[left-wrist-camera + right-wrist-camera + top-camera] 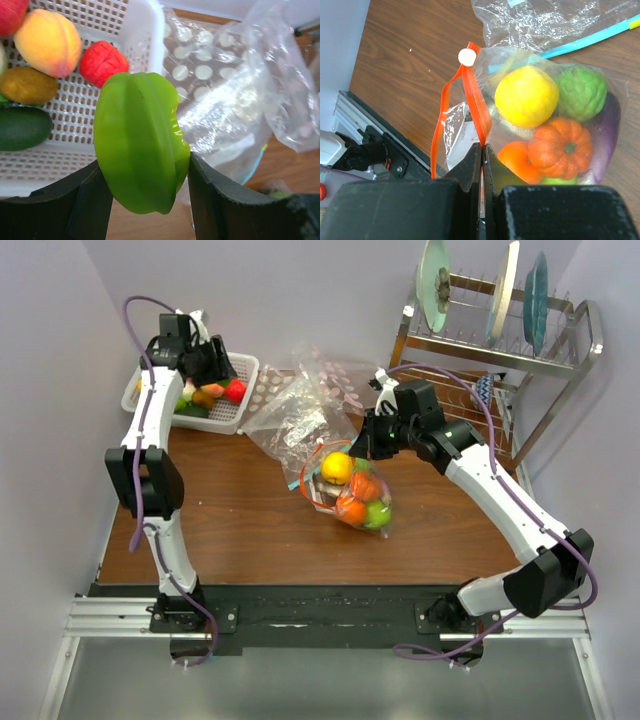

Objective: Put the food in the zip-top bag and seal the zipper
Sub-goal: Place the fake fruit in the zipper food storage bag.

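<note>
The left gripper point(145, 165) is clamped on a green starfruit point(137, 140), 1 finger on each flank, the fruit's long axis roughly upright in the left wrist frame. In the top frame it hangs at the upper left, over the right part of the basket point(243, 395), where other food lies. The bag point(312, 490) sits at frame centre, down and to the right of that gripper, with a spare bag point(300, 410) crumpled between the 2. The right gripper point(483, 160) is much nearer the bag: its fingers are pinched tight on 1 lip of the zipper point(476, 105), and that lip runs straight up the right wrist frame. The other lip bows off to the left, so the mouth stands open as a wide loop. In the top frame this mouth is on the bag's left side and faces the left arm. Yellow, orange and green pieces already fill the bag's right end. The starfruit probably has to travel lower right and enter lengthwise through that loop, which looks wide enough for it.
</note>
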